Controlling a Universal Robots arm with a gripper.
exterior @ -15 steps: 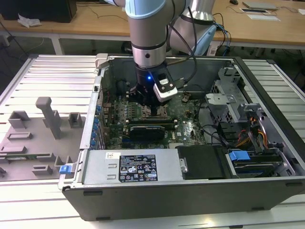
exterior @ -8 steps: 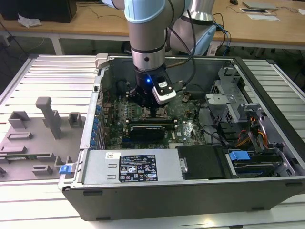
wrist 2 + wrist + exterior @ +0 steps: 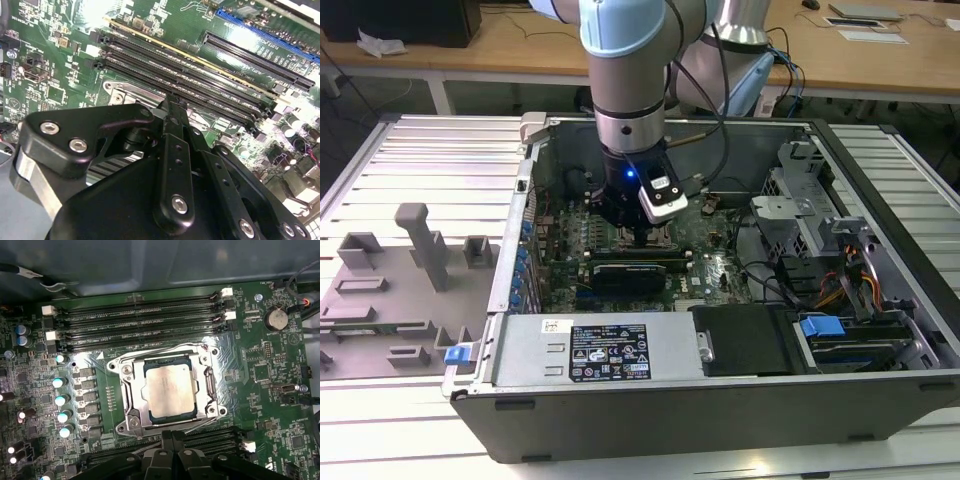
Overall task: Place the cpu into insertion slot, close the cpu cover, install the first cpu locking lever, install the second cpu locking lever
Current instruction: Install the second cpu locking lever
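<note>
So your small square cpu with the pale silvery metal top (image 3: 170,391) is sitting flat in the socket, with the thin silvery metal cpu cover (image 3: 210,385) closed down around it. Your black hand (image 3: 167,436) hangs right at the socket's edge, fingers pressed together, holding nothing. Long black memory slots (image 3: 145,322) run just beside the socket on the green motherboard (image 3: 260,405).

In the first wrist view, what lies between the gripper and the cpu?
In the first wrist view, the near edge of the cpu cover lies between the gripper and the cpu.

The cpu (image 3: 169,391) lies in the socket, framed by the cpu cover (image 3: 210,385).
</note>
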